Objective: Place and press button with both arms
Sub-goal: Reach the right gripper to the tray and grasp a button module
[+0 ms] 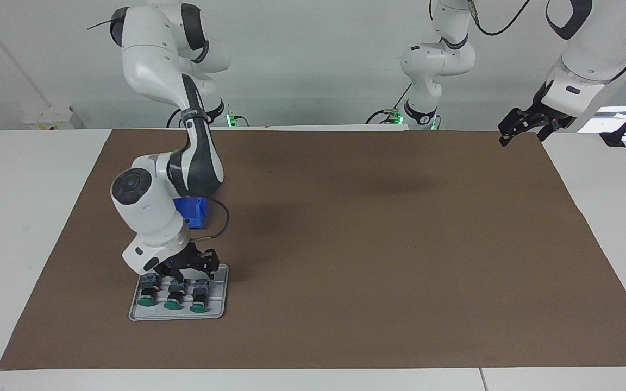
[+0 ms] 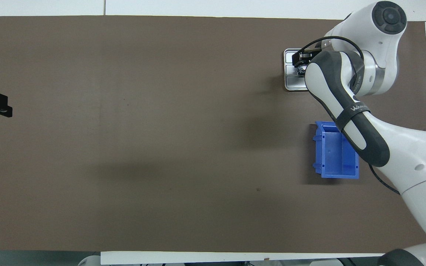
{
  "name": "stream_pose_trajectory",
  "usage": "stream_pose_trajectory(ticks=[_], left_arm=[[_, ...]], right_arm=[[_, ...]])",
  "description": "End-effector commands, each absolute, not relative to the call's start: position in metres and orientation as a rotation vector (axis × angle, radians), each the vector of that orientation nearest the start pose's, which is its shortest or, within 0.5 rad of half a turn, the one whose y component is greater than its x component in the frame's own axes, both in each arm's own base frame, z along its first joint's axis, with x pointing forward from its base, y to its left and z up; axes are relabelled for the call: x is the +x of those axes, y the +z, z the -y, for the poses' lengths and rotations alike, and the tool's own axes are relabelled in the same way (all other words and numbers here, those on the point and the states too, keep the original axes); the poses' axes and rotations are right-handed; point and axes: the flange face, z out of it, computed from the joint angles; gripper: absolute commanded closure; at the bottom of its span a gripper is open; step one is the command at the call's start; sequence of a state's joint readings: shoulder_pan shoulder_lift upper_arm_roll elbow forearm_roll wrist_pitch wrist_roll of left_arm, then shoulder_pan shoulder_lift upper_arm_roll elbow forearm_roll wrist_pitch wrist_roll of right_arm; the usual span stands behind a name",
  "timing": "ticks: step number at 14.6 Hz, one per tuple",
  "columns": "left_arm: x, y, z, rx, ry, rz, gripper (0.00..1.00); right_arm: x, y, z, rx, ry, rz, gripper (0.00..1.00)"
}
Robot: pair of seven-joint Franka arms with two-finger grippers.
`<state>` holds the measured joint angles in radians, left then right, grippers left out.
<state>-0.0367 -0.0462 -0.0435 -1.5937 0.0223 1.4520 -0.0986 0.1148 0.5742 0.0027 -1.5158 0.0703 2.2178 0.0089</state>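
Three green-capped buttons lie side by side in a grey tray [image 1: 220,313] toward the right arm's end of the table: one [image 1: 147,294], the middle one [image 1: 174,296] and one [image 1: 200,299] at the tray's end toward the left arm. My right gripper [image 1: 193,271] is down at their blue-grey back ends, mostly over that last button. Whether it grips one I cannot tell. In the overhead view the right gripper [image 2: 301,61] and its arm cover most of the tray [image 2: 288,87]. My left gripper [image 1: 520,133] waits open in the air over the mat's corner by its own base, also at the overhead view's edge [image 2: 6,105].
A blue open bin [image 1: 191,209] stands on the brown mat nearer to the robots than the tray, partly covered by the right arm; the overhead view shows the bin [image 2: 337,155] too. A wide stretch of brown mat [image 1: 378,244] lies between the two grippers.
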Motion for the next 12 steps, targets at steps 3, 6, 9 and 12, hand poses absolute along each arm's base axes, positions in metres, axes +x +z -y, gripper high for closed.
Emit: stream_pose_trajectory(ticks=[3,6,9,12], left_arm=[[0.52,0.631,0.038,-3.093,0.132,0.023,0.0],[0.521,0.631,0.038,-3.093,0.134,0.028,0.0],[0.52,0.631,0.039,-3.094,0.132,0.025,0.0],[0.52,0.629,0.041,-3.094,0.139,0.023,0.0]], right_arm=[[0.72,0.323,-0.087,-3.065,-0.239,0.18,0.2],[0.72,0.319,-0.081,-3.078,-0.23,0.261,0.2],[0.72,0.317,-0.08,-3.08,-0.232,0.279,0.2],[0.719,0.316,-0.081,-3.078,-0.237,0.279,0.2]])
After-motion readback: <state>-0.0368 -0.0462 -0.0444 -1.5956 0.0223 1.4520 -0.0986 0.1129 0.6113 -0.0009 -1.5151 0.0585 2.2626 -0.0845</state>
